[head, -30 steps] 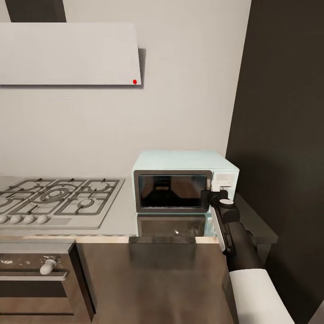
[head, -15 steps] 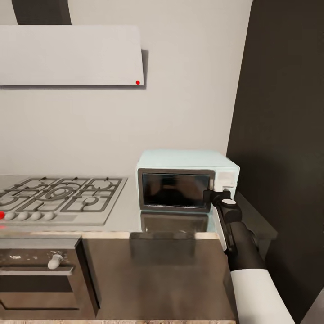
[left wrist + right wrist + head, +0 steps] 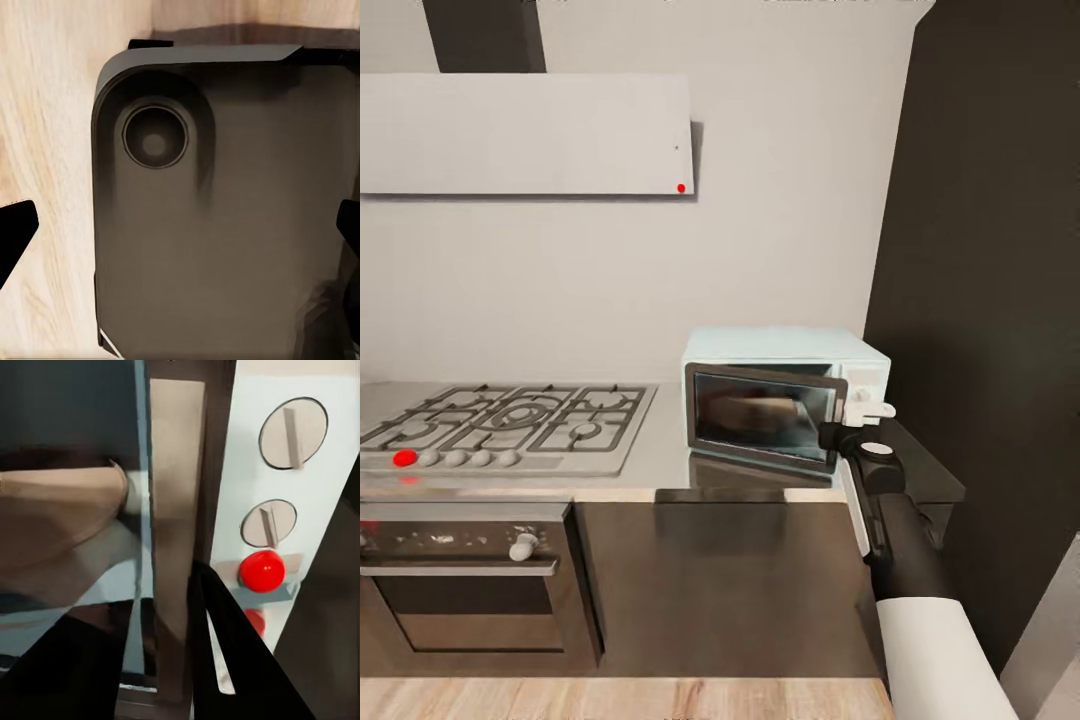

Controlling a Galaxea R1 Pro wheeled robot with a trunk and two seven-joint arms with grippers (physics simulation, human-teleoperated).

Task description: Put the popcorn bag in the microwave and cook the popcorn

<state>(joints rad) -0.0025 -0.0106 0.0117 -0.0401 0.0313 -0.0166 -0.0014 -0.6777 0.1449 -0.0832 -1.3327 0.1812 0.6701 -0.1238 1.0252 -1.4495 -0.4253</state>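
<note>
At the microwave (image 3: 785, 400) door's edge, your right gripper (image 3: 857, 432), grip unreadable, meets the frame; pull it open, sparing the red light (image 3: 262, 571). Left gripper (image 3: 180, 232) hangs spread.

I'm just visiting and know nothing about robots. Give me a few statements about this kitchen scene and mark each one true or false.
1. The small pale-blue microwave stands to the right of the grey gas hob on the grey metal countertop. True.
2. The right gripper is at the dark-framed glass door, beside the control panel. True.
3. The panel's small round light is green. False: it is red.
4. The panel carries four white knobs. False: two knobs show.
5. The robot's left arm reaches for the hob. False: the left wrist view faces wooden floor and a dark part of the robot's body.
</note>
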